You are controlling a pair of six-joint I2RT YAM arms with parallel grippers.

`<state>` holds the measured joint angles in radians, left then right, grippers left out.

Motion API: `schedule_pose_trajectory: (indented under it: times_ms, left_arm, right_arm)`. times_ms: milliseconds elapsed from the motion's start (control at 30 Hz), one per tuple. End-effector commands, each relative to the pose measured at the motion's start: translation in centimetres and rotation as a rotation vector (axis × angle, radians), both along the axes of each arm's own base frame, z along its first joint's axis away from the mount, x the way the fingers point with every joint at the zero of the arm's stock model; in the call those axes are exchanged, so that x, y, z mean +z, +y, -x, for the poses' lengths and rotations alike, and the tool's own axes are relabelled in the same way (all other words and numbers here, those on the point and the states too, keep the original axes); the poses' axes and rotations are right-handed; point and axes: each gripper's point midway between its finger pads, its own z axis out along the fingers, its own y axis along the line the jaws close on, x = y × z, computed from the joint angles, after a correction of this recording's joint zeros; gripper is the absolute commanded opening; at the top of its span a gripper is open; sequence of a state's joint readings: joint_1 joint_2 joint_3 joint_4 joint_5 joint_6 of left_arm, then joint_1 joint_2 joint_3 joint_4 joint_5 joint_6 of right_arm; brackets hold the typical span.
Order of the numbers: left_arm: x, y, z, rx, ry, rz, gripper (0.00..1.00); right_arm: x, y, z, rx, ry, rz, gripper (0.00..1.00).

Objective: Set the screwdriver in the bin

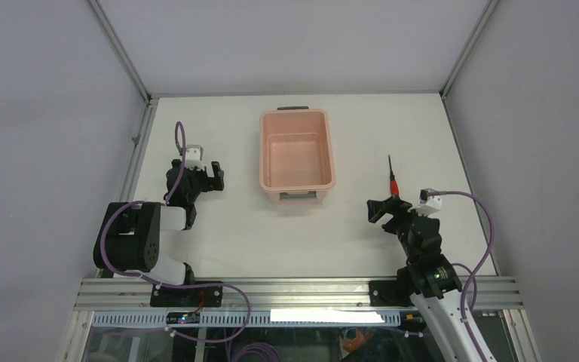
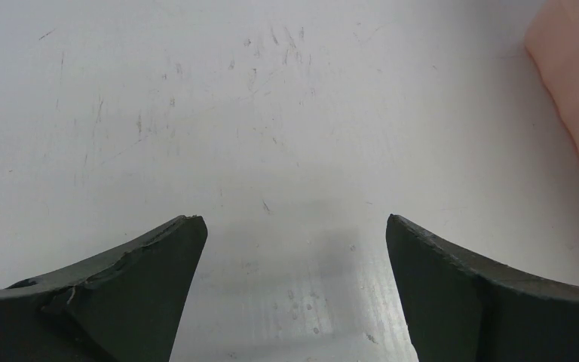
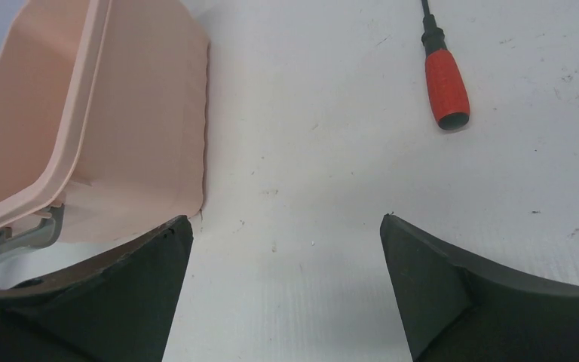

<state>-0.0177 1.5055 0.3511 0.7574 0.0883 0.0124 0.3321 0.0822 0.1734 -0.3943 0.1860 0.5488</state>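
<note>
While the jaws of both arms stand open and empty, screwdriver (image 1: 393,179) lies on table (image 1: 347,249), right of bin (image 1: 331,151), untouched.
Top view: right gripper (image 1: 387,209) sits just behind the red handle, with the shaft pointing away toward the far edge. Long axis runs near-to-far with a slight lean left. Left gripper (image 1: 212,176) is across the bin, well apart, so right arm is nearer. Left wrist: jaws spread, bare table between, bin (image 2: 573,90) corner at right edge, no screwdriver. Right wrist: jaws wide, nothing between. Screwdriver (image 3: 445,83) is ahead and right of the gap, handle end toward camera, bin (image 3: 143,113) at left. Likely needs a shift right and forward, jaws across the handle.
</note>
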Motion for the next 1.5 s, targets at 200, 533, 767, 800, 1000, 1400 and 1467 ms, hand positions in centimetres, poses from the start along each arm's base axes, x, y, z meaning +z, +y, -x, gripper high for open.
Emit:
schedule_pose_trajectory:
  times_ms: [200,533,767,800,1000,1400,1467]
  left_arm:
    - [2.3,-0.2,-1.4,-0.016,-0.087,0.019,0.99]
    - [2.4,-0.2,-1.4,-0.015,-0.087,0.018,0.99]
    - [2.3,-0.2,-1.4,-0.016,-0.087,0.019,0.99]
    - [2.3,-0.2,-1.4,-0.016,-0.086,0.019,0.99]
    - [2.3,-0.2,-1.4,-0.015,-0.087,0.019,0.99]
    - [2.4,-0.2,-1.4,-0.015,-0.089,0.020,0.99]
    - [2.4,-0.2,-1.5,-0.015,-0.090,0.020,0.99]
  right_arm:
    - [4.6,0.2,-0.3,0.032,-0.124,0.007,0.99]
    - [18.0,-1.9,-2.5,0.024,-0.120,0.339,0.99]
    - [20.5,-5.0,-8.1,-0.093,0.348,0.569,0.99]
    - [20.3,-5.3,-9.2,-0.094,0.390,0.561,0.99]
    - [13.4,-6.5,-14.9,0.003,0.629,0.421,0.97]
    - [-6.1,-7.8,-14.9,0.098,1.043,0.318,0.81]
    - [-7.5,-7.8,-14.6,0.107,1.070,0.314,0.76]
